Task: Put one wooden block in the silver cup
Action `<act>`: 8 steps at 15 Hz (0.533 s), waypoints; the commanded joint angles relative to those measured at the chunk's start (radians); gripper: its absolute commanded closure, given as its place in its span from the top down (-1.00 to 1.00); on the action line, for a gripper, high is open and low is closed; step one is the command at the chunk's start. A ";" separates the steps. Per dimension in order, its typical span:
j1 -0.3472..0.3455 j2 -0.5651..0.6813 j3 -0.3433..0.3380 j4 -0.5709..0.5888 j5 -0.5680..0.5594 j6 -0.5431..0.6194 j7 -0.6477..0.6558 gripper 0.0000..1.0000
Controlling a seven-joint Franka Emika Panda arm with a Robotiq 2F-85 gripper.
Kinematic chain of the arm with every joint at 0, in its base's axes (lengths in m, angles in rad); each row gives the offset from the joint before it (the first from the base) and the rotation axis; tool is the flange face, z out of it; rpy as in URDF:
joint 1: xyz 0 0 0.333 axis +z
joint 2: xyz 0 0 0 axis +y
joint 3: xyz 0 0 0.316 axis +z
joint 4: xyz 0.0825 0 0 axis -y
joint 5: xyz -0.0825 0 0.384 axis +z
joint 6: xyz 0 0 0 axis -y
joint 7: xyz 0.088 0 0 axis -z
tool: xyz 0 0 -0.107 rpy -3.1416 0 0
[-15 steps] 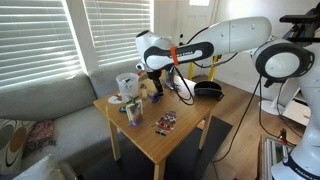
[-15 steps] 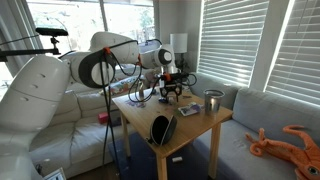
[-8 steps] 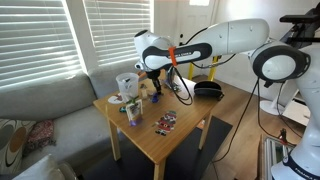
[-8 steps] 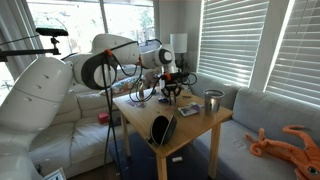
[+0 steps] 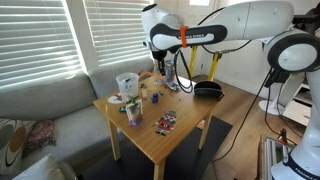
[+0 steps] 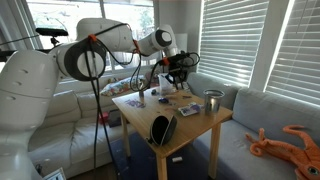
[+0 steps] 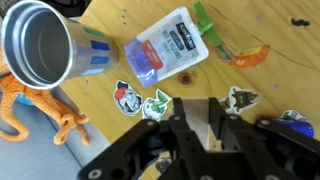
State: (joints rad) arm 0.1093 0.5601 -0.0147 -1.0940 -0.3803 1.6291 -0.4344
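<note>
A: Tool state?
B: Tool (image 7: 210, 117) clamped on 1 pale wooden block (image 7: 209, 126), pinched btwn both fingers. It's held up high, well above the counter (image 7: 265, 20).
A: Cup loc?
B: Silver cup (image 7: 42, 45) is upright w/ nothing seen inside. It's off to the tool's upper-left in wrist view, well apart, so not under the tool yet. 1 white and purple packet (image 7: 170, 52) lies btwn tool and cup. In an exterior view the silver cup (image 6: 212, 101) sits near the counter edge, below and to the side of the tool (image 6: 178, 64).
A: Risks?
B: 3, imo. Mouth is narrow, so an off-center release could clip the rim and the block bounces off. Coming down too low could bump the cup, which prob. tips or slides off the edge. If the block is tilted in the grip, it may jam across the mouth.
</note>
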 commanded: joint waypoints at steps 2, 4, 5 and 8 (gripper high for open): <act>-0.001 -0.003 0.001 -0.001 0.000 -0.001 -0.004 -0.85; -0.001 -0.014 -0.021 0.008 -0.006 0.059 0.110 -0.85; -0.007 -0.035 -0.025 0.004 -0.001 0.071 0.133 -0.85; -0.014 -0.105 -0.057 -0.010 -0.007 0.106 0.230 -0.85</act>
State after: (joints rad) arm 0.1006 0.5333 -0.0488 -1.0789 -0.3810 1.7110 -0.2923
